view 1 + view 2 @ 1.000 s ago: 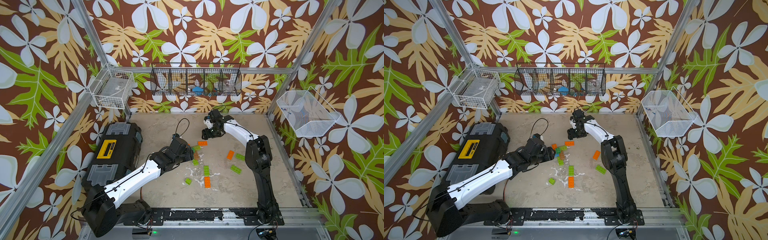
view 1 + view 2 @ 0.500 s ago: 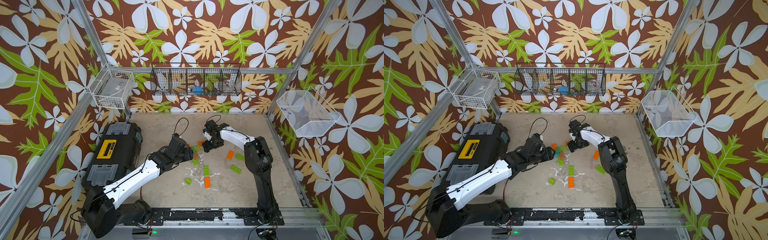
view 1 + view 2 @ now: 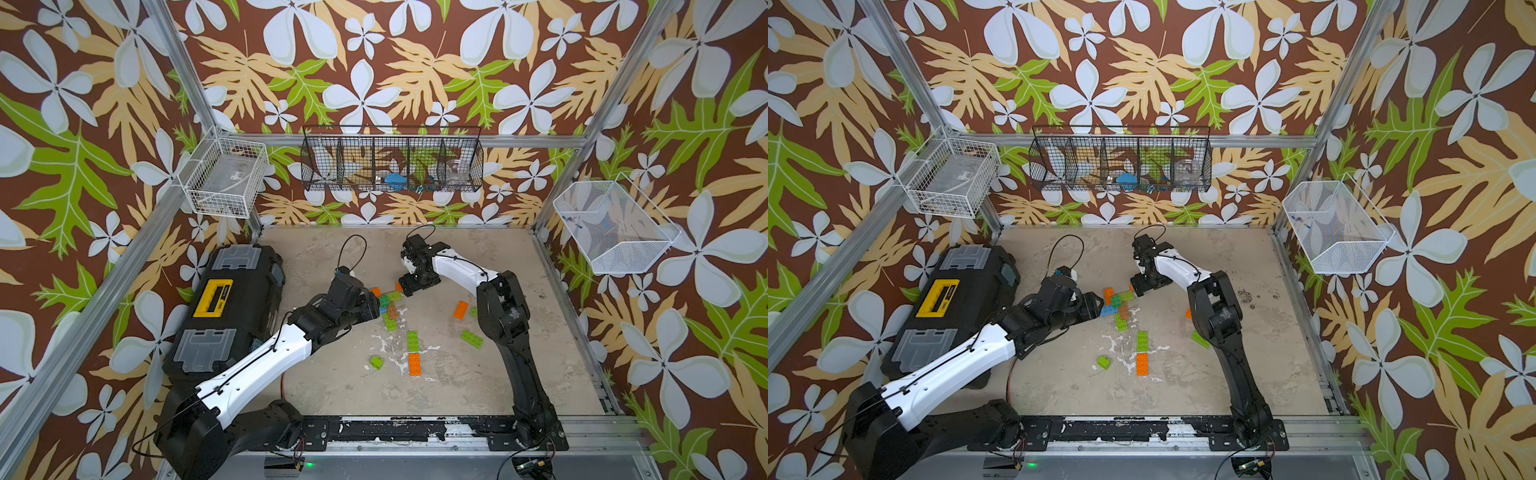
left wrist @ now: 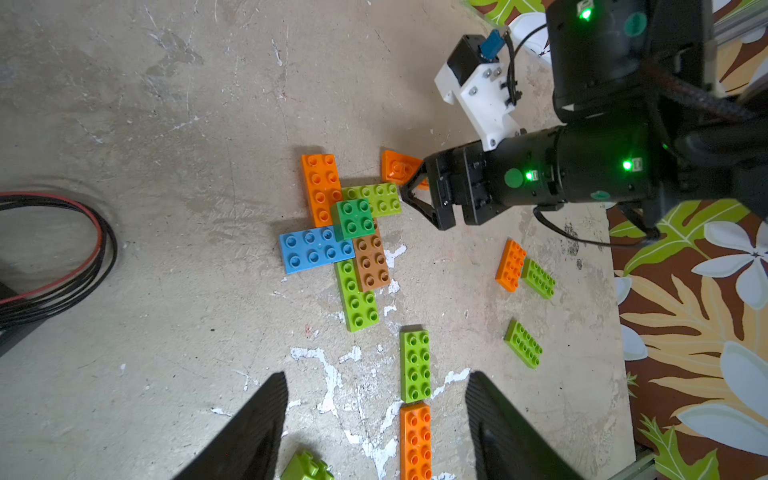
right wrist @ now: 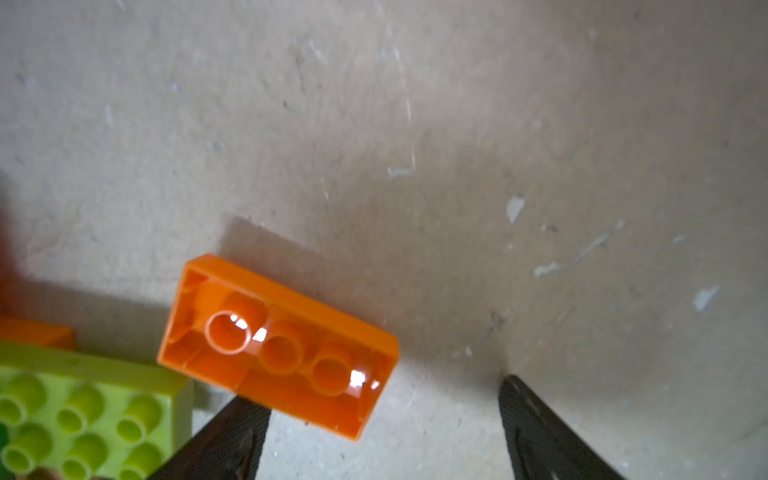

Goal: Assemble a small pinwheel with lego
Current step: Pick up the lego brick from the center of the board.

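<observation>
Both pincers gaped empty, right pincer (image 5: 380, 399) at a flipped orange brick (image 5: 278, 349) just beside the half-built pinwheel (image 4: 353, 220), left pincer (image 4: 376, 376) near it; a skewed grab could've shoved the brick into the pinwheel.

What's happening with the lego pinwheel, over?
Both jaws open, empty. Pinwheel partly built. Upside-down orange brick beside right jaws, not gripped. Nothing in the way.
</observation>
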Controlling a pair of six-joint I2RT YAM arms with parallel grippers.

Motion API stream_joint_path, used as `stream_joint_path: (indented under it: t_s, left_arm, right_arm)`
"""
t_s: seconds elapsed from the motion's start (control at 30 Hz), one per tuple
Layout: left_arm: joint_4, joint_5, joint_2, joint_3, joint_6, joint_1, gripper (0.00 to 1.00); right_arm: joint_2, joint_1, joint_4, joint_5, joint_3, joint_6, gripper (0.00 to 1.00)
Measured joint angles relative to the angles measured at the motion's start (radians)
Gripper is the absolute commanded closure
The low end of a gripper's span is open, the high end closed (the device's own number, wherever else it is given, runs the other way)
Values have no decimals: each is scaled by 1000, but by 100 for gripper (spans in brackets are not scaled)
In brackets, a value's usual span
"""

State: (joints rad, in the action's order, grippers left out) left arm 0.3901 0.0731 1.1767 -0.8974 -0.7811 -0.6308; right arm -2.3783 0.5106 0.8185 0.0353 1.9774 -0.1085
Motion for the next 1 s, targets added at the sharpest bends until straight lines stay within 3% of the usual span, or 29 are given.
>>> stream_joint_path:
  t_s: [0.3,0.57,0.83,1.0]
  left_arm:
    - [3,-3,-4,0,0,2,29]
    - [4,-5,-5,0,0,4,28]
    - [3,-7,-6,-1,0,5,28]
    - [-28,-36,-18,-2,14,5,17]
  right_arm:
    - [-136,-1,0,11,219,21,25]
    - [-200,-2,13,16,329,33,52]
    - [-132,-2,89,18,274,-24,70]
    - [119,-35,64,2,38,-116,77]
